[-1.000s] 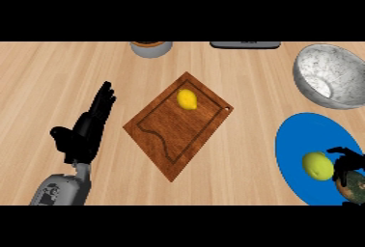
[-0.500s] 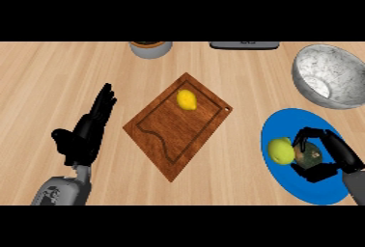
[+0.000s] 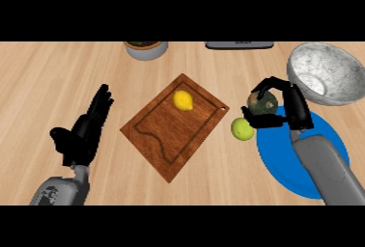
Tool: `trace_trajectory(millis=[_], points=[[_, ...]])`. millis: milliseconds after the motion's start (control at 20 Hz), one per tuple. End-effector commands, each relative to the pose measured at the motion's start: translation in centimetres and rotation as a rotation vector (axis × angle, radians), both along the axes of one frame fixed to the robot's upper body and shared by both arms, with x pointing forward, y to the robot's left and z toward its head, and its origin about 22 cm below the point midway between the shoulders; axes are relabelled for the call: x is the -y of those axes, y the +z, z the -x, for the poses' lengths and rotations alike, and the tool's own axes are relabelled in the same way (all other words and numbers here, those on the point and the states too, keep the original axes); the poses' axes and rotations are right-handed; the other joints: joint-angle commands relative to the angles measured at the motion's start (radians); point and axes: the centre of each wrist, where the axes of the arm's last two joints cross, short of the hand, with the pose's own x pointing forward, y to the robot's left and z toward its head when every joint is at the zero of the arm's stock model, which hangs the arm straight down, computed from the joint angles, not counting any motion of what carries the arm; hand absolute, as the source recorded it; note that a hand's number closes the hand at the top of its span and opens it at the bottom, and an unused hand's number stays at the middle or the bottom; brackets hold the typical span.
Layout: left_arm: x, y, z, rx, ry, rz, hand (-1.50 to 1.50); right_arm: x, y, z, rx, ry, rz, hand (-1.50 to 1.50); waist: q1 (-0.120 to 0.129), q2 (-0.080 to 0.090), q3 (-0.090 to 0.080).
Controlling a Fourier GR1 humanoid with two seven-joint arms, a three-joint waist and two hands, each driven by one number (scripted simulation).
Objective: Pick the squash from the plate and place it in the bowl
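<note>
A light wooden counter [image 3: 43, 77] with fine grain fills the view under even light.

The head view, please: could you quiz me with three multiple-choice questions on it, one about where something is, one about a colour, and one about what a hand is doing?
1. Where does the yellow lemon lie?
A. on the wooden cutting board
B. in the bowl
C. on the plate

2. What colour is the plate?
A. red
B. blue
C. white

3. What is the right hand doing?
A. lying flat on the counter
B. resting open, holding nothing
C. holding the dark green squash with curled fingers

Answers:
1. A, the lemon sits on the board's far part.
2. B, the plate under the right forearm is blue.
3. C, the fingers curl round the squash between the plate and the speckled bowl.
</note>
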Motion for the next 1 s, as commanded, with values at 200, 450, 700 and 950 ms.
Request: trace_trajectory(millis=[200, 450, 700, 950], points=[[-0.1, 0.2, 0.5, 0.009, 0.009, -0.004, 0.00, -3.4, 12.8, 0.7, 0.119, -0.186, 0.095, 1.50, -0.011, -0.004, 0.001], [0.7, 0.5, -0.2, 0.033, -0.007, 0.003, 0.00, -5.3, 18.4, 1.4, 0.080, -0.299, 0.129, 1.50, 0.015, 0.011, 0.003], [1.0, -0.6, -0.8, 0.026, -0.030, 0.016, 0.00, -2.7, 21.4, 0.4, 0.050, -0.379, 0.126, 1.50, 0.022, 0.017, 0.005], [1.1, 0.5, -0.9, 0.020, -0.029, 0.018, 0.00, -0.4, 23.1, -2.1, 0.028, -0.434, 0.118, 1.50, 0.029, 0.018, 0.005]])
